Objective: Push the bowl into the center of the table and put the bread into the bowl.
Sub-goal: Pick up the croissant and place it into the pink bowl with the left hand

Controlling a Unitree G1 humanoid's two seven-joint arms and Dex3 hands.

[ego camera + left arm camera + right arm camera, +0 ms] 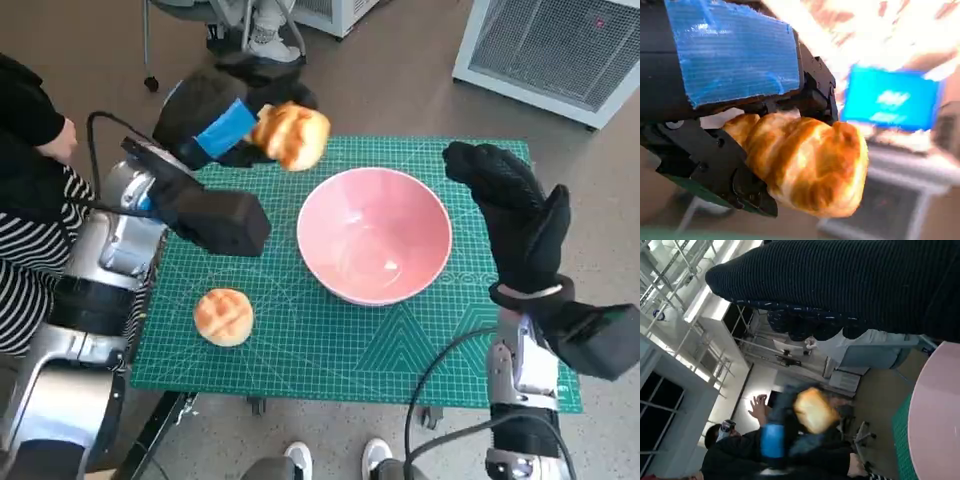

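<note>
Golden bread [291, 135] held aloft beside empty pink bowl [375, 235].

Glossy pink bowl [374, 235], knitted glove [515, 220]

left hand [215, 125] holds a bread roll [291, 135] above the far edge of the green cutting mat [400, 345] | pink bowl [374, 235] sits mid-mat, empty | second bread roll [223, 316] lies on the mat near its left edge | right hand [515, 215] raised beside the bowl, fingers apart, holding nothing
</note>
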